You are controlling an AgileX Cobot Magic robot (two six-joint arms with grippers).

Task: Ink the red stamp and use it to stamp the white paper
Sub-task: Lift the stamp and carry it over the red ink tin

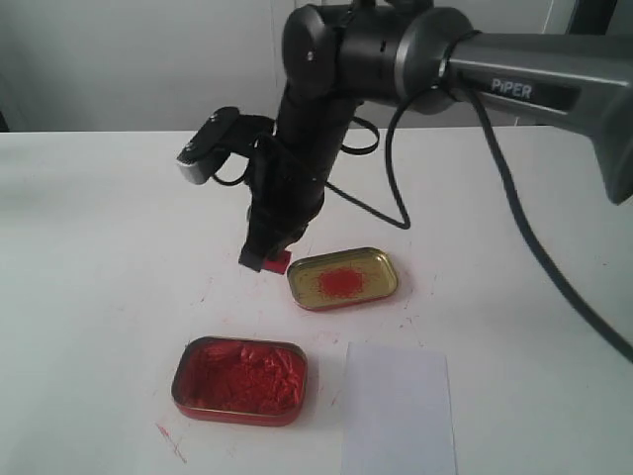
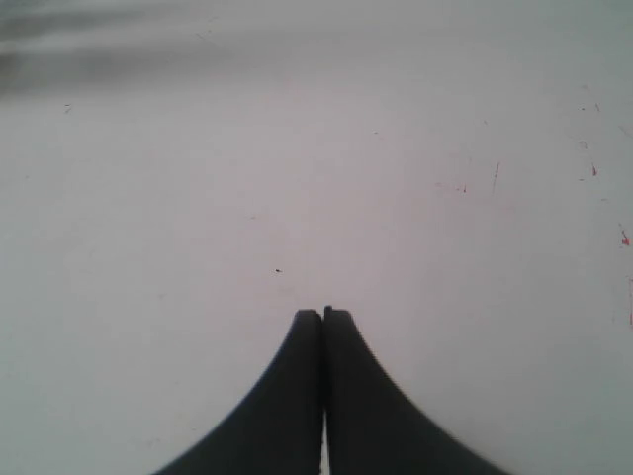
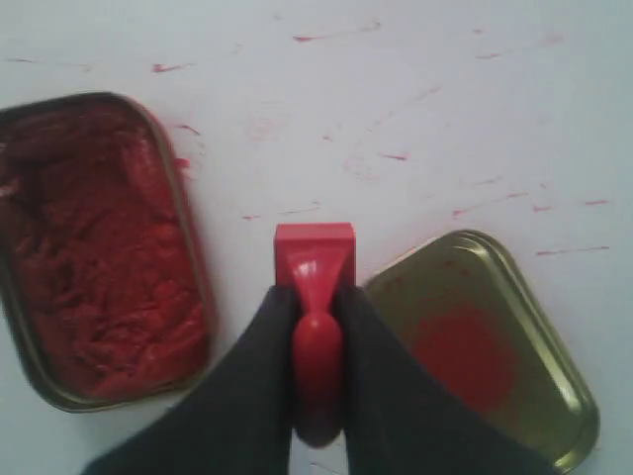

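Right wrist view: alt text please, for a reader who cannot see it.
The right gripper is shut on the handle of the red stamp, whose square base sticks out beyond the fingers. An open tin of lumpy red ink paste lies on one side of it, a gold lid with a red smear on the other, both on the white tabletop.

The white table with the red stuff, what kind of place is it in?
Probably a robot lab's test bench: a plain white table, a PiPER-labelled robot arm, and an ink tin beside white paper.
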